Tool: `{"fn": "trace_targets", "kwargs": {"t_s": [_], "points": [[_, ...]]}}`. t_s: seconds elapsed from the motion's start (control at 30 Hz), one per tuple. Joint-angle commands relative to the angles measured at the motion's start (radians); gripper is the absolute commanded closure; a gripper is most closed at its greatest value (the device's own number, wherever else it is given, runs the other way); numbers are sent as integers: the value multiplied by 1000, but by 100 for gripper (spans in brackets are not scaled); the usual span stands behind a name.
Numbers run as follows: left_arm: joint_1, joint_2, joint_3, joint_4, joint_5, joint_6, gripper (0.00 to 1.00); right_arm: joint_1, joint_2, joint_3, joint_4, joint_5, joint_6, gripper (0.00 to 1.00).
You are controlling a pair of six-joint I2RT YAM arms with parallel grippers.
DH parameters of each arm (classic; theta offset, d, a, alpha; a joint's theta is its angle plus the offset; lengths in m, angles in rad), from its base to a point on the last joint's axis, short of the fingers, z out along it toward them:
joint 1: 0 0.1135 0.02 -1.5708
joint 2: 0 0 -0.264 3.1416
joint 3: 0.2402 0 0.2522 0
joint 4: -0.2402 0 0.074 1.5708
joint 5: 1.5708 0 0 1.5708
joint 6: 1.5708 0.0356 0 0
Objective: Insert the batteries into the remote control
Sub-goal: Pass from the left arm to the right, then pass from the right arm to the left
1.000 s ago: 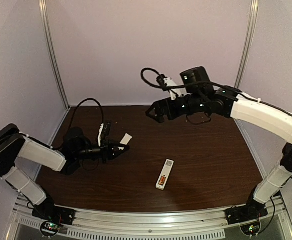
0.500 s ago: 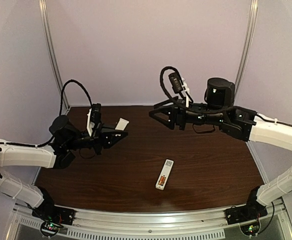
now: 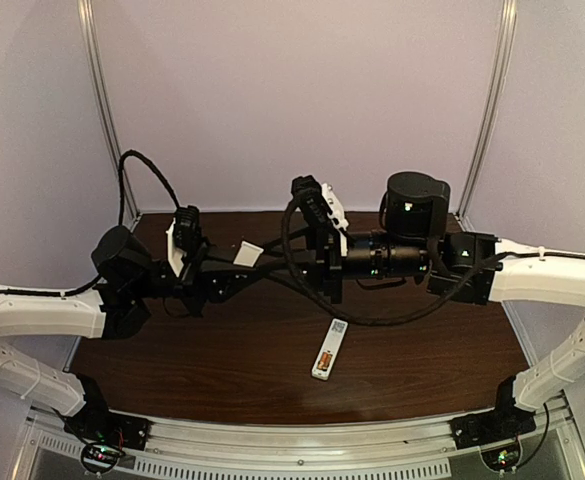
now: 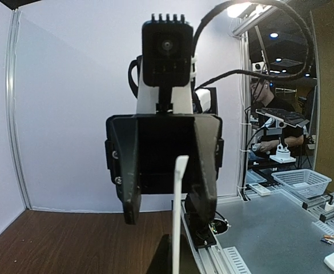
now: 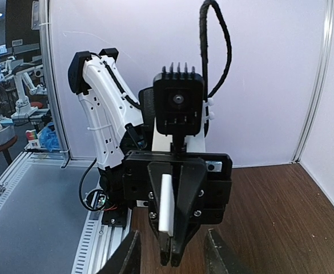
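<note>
The white remote control [image 3: 329, 348] lies on the brown table, with the orange batteries [image 3: 323, 359] showing in its near end. Above the table my left gripper [image 3: 238, 268] is shut on a thin white cover plate [image 3: 249, 252], which the left wrist view shows edge-on [image 4: 179, 211]. My right gripper [image 3: 278, 264] points straight at the left one. Its fingers [image 5: 128, 256] stand apart on either side of the plate's free end, with gaps showing, so it is open. The right wrist view shows the left gripper [image 5: 176, 251] closed with the plate [image 5: 167, 202] in it.
Both arms meet nose to nose over the table's middle, high above the remote. Black cables [image 3: 142, 175] loop over each wrist. Metal frame posts [image 3: 102, 110] stand at the back corners, and a rail [image 3: 292, 440] runs along the near edge.
The right arm swung toward the other; the left one rose with the cover plate. The right gripper came left to the plate and its jaws stayed open. The remote stayed put.
</note>
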Motion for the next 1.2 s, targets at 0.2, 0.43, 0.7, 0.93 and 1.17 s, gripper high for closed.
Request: {"fn": "trace_targets", "kwargs": {"t_s": [0.2, 0.43, 0.7, 0.93, 1.17], "points": [[-11, -7, 21, 4, 2, 20, 100, 38, 50, 86, -34, 34, -67, 80], [-12, -23, 18, -60, -54, 42, 71, 39, 61, 98, -54, 57, -67, 100], [-10, -202, -53, -319, -420, 127, 3, 39, -34, 58, -107, 328, -169, 100], [-6, -238, 57, -652, -577, -25, 3, 39, -77, -23, -132, 614, -299, 100], [25, -187, 129, -632, -434, -267, 20, 115, -83, -126, -22, 877, -519, 100]]}}
